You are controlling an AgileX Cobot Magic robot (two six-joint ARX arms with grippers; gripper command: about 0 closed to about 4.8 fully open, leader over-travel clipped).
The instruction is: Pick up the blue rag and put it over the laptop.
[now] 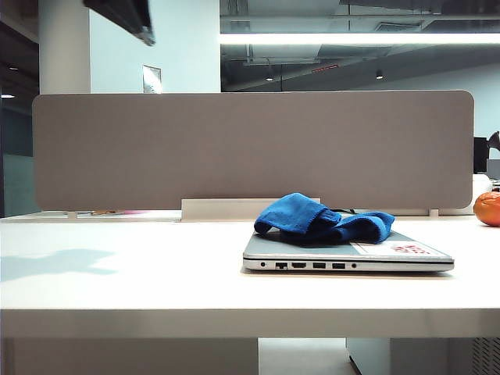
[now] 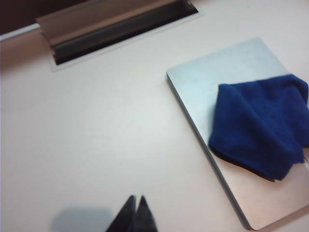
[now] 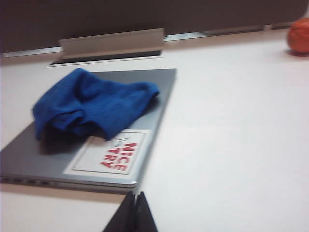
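Left pincer point(image 2: 135, 205): tips pressed together, empty, above bare tabletop point(image 2: 106, 125). Right pincer point(image 3: 133, 203): likewise closed, empty. Blue rag point(image 1: 320, 219): bunched on closed laptop point(image 1: 406, 262), frame centre-right.

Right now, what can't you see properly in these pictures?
- Laptop: its far corner is cut off by the left wrist view's edge.
- Lid under the blue rag: hidden by the cloth in every view.
- Orange ball: cut by the exterior view's edge.
- Left gripper and right gripper: only the shut fingertips show; the frame edge hides the rest.
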